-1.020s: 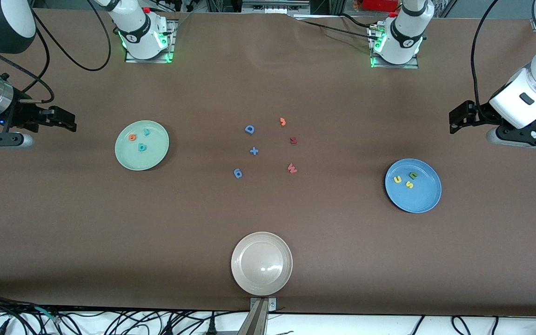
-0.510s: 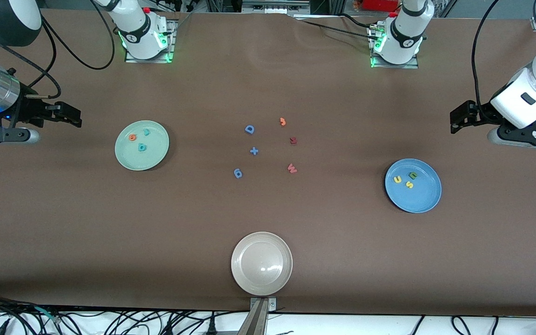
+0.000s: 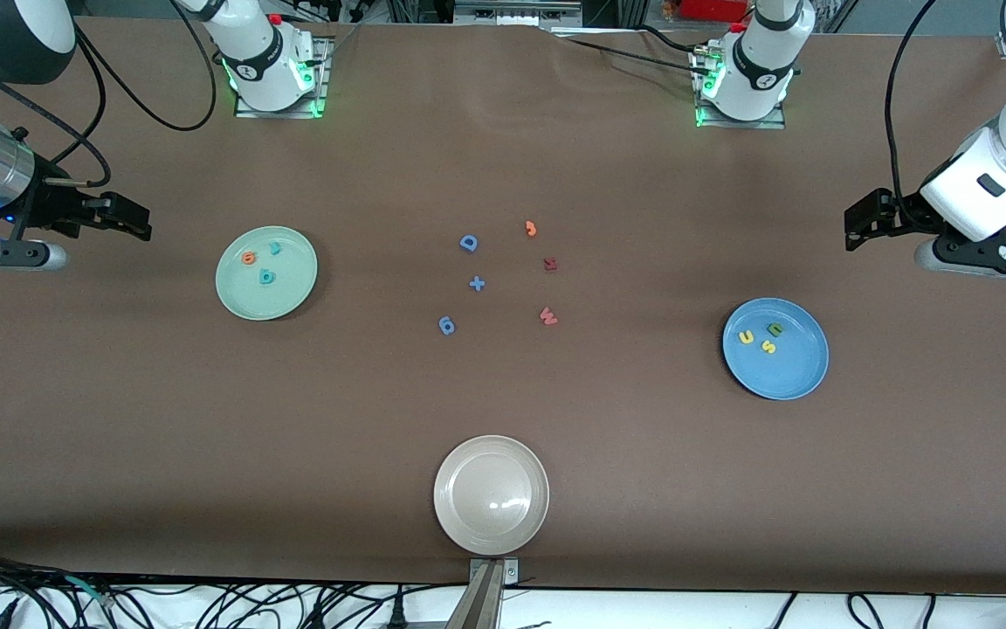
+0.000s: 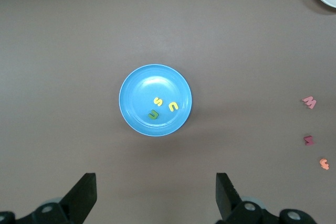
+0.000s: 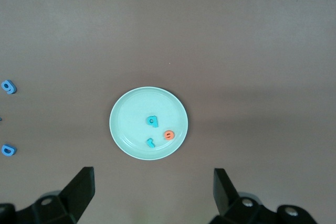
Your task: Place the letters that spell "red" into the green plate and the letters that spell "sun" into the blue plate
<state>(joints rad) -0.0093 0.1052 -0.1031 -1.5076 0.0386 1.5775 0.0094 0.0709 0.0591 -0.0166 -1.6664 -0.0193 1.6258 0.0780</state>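
Compared with a second ago, only the right arm differs: the right gripper (image 3: 132, 218) has shifted slightly toward the green plate. The left arm waits unchanged, and no plate or letter has moved.

Two arms. The right gripper hangs over bare table at the right arm's end, at about ten o'clock from the green plate; its fingers (image 5: 79, 190) are spread wide with nothing between them. The left gripper (image 3: 857, 229) hangs over bare table at the left arm's end, at about one o'clock from the blue plate; its fingers (image 4: 84, 195) are likewise fully apart and empty.

Three round rimmed plates. The pale mint-green plate (image 3: 293, 293) holds three foam letters: an orange "e" (image 3: 248, 257), a teal "r" (image 3: 275, 248) and a teal-green "d" (image 3: 266, 278). The medium-blue plate (image 3: 787, 380) holds three: a yellow "u" (image 3: 745, 335), a yellow "s" (image 3: 768, 347) and a green "n" (image 3: 775, 329). The beige plate (image 3: 491, 494) lies nearest the front camera.

Six loose foam pieces lie mid-table: a blue capital "D" (image 3: 468, 243), a blue plus sign (image 3: 477, 283), a blue piece (image 3: 446, 326), possibly a "6", an orange "J" (image 3: 531, 229), a dark red "M" (image 3: 550, 264) and a reddish "W" (image 3: 547, 316).
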